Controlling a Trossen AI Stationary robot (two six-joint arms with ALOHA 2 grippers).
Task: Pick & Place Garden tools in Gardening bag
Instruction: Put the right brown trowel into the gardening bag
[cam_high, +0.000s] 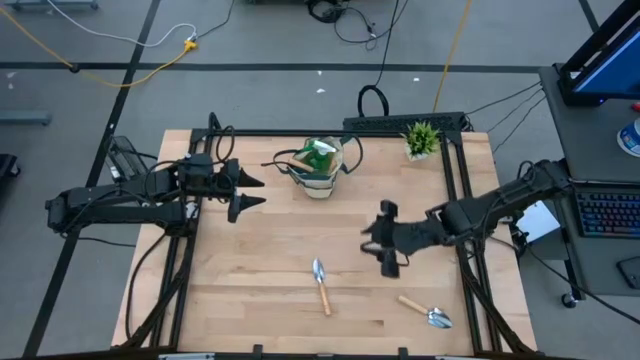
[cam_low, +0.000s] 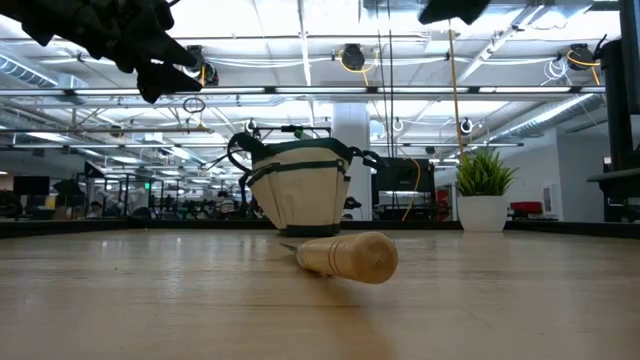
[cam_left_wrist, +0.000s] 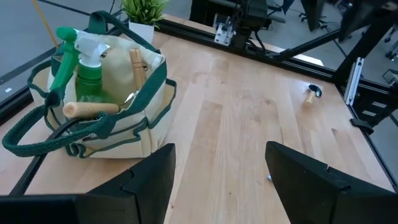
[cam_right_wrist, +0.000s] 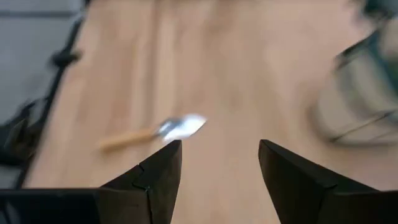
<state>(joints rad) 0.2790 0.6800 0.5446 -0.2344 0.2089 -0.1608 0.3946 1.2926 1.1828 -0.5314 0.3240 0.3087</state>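
Observation:
The beige gardening bag (cam_high: 318, 168) with green trim stands on the table's far middle; in the left wrist view it (cam_left_wrist: 118, 118) holds a green spray bottle (cam_left_wrist: 84, 59) and two wooden handles. A wooden-handled trowel (cam_high: 321, 282) lies on the near middle of the table; it also shows in the right wrist view (cam_right_wrist: 158, 132). A second trowel (cam_high: 428, 312) lies near the front right. My left gripper (cam_high: 243, 191) is open and empty, left of the bag. My right gripper (cam_high: 377, 250) is open and empty, above the table right of the first trowel.
A small potted green plant (cam_high: 421, 139) stands at the table's far right corner. A black frame rail (cam_high: 400, 125) runs along the far edge. Bare wood lies between the bag and the trowels.

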